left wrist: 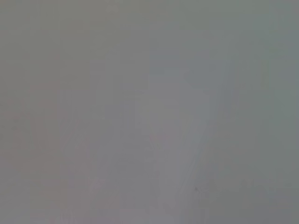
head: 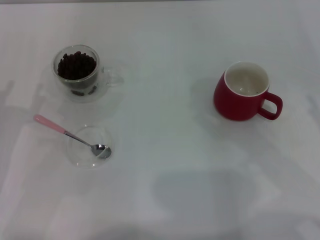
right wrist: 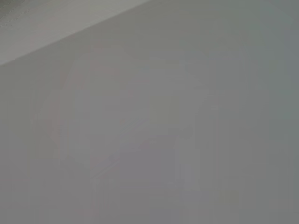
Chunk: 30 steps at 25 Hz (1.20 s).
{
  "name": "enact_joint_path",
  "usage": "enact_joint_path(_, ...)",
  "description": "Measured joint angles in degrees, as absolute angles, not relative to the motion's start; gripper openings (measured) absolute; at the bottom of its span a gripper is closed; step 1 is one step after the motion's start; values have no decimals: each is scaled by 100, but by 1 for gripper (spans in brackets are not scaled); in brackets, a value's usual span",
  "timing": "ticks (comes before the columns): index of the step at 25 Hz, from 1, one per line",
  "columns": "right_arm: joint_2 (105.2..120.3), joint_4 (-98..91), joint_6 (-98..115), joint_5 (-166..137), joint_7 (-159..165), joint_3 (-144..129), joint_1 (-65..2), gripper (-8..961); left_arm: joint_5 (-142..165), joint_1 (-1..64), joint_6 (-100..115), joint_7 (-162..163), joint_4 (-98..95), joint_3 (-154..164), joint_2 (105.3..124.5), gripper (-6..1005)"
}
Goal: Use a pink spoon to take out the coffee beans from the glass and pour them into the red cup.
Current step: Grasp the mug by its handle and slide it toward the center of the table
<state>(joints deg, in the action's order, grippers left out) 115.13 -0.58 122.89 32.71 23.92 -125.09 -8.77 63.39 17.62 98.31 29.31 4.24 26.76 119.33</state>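
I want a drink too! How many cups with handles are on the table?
2: the glass holding coffee beans at far left, and the red cup at right.

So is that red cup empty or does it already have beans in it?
Empty: the upright red cup shows only its cream inside; the coffee beans remain in the glass.

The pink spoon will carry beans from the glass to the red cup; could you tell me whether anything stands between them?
Nothing visible does: only bare table lies between the glass and the red cup. The pink spoon rests across a clear dish.
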Motion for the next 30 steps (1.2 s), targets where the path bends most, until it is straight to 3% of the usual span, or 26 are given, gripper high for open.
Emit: enact_joint_path(30, 11491, 603, 12139, 2736, 2742, -12593, -824, 799, 6324, 1269, 10267, 2955, 435, 2681, 11926, 729)
